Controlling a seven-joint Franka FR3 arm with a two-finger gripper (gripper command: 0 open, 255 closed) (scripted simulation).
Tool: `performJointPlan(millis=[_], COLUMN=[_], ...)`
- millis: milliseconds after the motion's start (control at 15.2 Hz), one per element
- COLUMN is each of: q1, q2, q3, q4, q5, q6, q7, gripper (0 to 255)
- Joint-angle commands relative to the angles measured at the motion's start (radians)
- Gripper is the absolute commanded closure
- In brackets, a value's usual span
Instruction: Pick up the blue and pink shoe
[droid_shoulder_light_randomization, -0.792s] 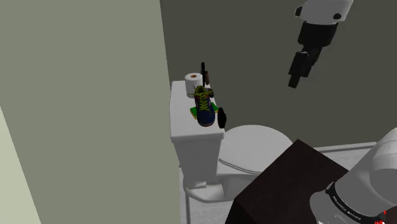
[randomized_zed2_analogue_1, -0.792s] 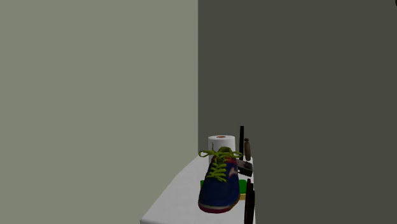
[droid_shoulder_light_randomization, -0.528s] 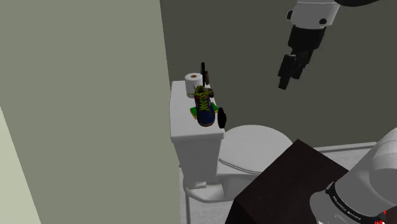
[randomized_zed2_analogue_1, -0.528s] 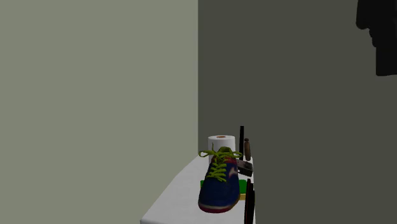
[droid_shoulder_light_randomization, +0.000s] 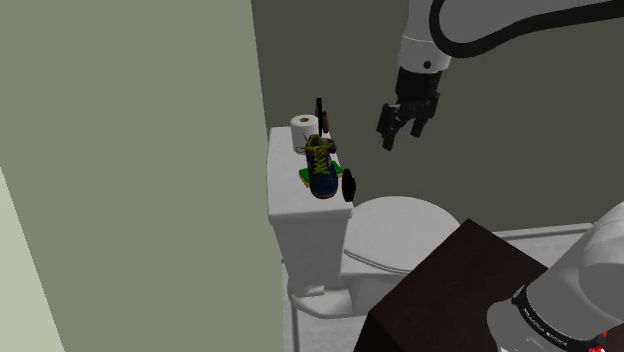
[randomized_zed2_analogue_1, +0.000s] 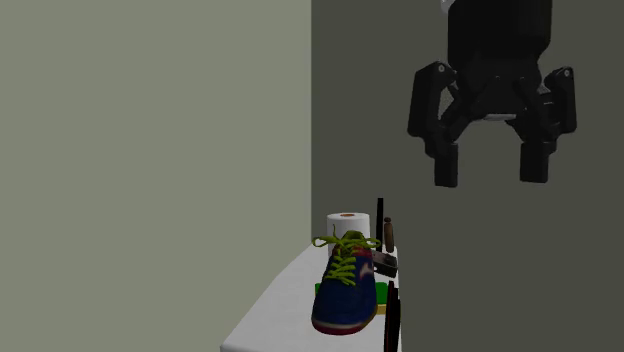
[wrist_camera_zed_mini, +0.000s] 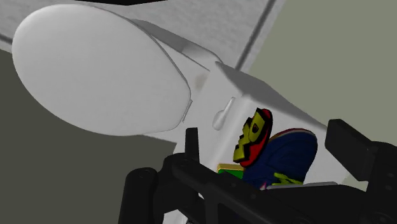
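Shoe (droid_shoulder_light_randomization: 322, 176), blue with pink trim and yellow-green laces, rests on the toilet tank (droid_shoulder_light_randomization: 288, 195) lid (a toilet roll (droid_shoulder_light_randomization: 303, 128) stands on the same lid). Black gripper (randomized_zed2_analogue_1: 490, 175) hangs above the tank, well clear of it, fingers spread apart, holding nothing.

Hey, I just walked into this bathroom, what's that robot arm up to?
A white robot arm is going after the blue shoe with yellow-green laces. The shoe sits on top of the toilet tank, near a toilet paper roll and some dark bottles. The black gripper hangs open in the air, higher than the shoe and to its right in the shoulder view, holding nothing. The shoe has not been grasped yet.
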Motion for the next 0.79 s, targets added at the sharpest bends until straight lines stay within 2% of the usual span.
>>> performJointPlan(millis=[0,330,726], q1=[-0.009,-0.03,-0.043], q2=[0.072,0.254,0.483], q3=[0.024,0.077,0.113], q4=[0.027,0.118,0.273], q5=[-0.002,-0.033,-0.114], q6=[0.058,0.174,0.267], q7=[0.056,0.199,0.379], gripper=[0,0,0])
